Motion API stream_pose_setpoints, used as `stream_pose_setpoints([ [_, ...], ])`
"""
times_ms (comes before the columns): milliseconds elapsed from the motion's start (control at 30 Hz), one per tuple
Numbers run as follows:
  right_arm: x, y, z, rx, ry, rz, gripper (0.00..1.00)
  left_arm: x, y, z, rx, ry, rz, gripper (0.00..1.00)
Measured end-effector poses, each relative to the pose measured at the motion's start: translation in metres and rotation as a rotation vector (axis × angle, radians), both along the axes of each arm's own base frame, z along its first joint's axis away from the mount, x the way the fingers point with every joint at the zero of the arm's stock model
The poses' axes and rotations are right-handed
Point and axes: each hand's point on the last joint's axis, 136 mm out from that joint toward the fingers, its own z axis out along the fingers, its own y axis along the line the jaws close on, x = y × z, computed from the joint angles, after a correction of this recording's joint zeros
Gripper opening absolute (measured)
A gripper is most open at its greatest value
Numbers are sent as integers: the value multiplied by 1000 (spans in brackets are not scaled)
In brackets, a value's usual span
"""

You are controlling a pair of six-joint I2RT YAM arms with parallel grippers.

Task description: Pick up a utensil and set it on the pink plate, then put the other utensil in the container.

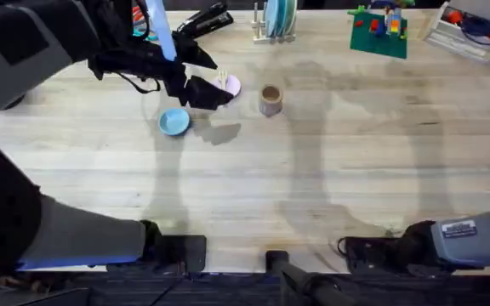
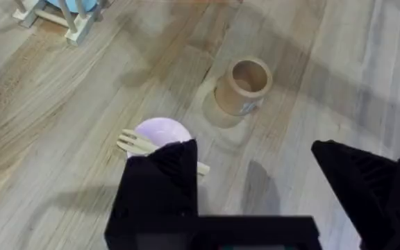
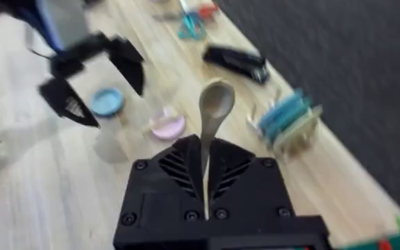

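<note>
The pale wooden fork (image 2: 136, 144) lies across the small pink plate (image 2: 160, 131), its tines jutting past the rim. My left gripper (image 2: 262, 182) hangs open just above and beside that plate (image 1: 231, 86), with nothing between its black fingers (image 2: 161, 182). The tan container (image 2: 244, 85) stands upright a little to the right of the plate, seen also from overhead as the container (image 1: 270, 99). My right gripper (image 3: 205, 149) is shut on the wooden spoon (image 3: 215, 104), bowl end pointing away from the fingers. It is held high and well back from the pink plate (image 3: 167, 127).
A light blue plate (image 1: 174, 122) sits left of and nearer than the pink one. Along the far edge are a black stapler (image 1: 207, 20), a dish rack (image 1: 276, 23), a green brick base (image 1: 379, 31) and a clear box (image 1: 470, 31).
</note>
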Motion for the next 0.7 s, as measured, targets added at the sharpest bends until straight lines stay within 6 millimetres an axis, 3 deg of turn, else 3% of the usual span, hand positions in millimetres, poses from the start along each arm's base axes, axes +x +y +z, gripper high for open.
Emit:
stream_pose_setpoints([
  [300,-15,9,30,202,-168,211,29,0,0,0,0,0,0,995],
  [700,-15,47,24,273,-234,374,29,0,0,0,0,0,0,995],
])
